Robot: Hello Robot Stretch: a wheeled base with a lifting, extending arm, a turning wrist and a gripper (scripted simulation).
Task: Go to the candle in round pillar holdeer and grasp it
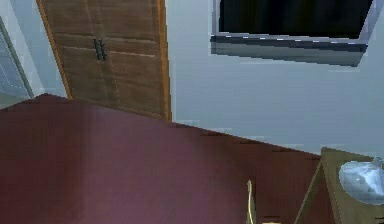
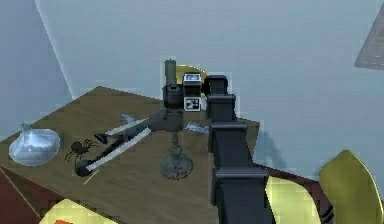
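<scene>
On the wooden table [image 2: 120,105] the candle holder [image 2: 178,158] stands by the arm's end, gripper [image 2: 95,158] pointing past it toward the glass flask [image 2: 32,146], load can't be told; I'd retract and align fingers on the stem.

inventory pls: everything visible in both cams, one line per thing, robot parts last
door: 1 double, brown wood, forward view's upper left
window: 1, dark pane, grey frame, forward view's upper right
floor: dark red
table: 1, brown wood, arm side view's left and middle
vase: 1, clear glass, table's left end
candle holder: 1, grey-green, mid-table
candle: 1, dark cylinder atop the holder
spider: 1, black, on the table
chairs: at least 2, yellow, around the table
arm: dark bar over the table
gripper: dark, above the tabletop; cannot tell whether it holds anything
</scene>
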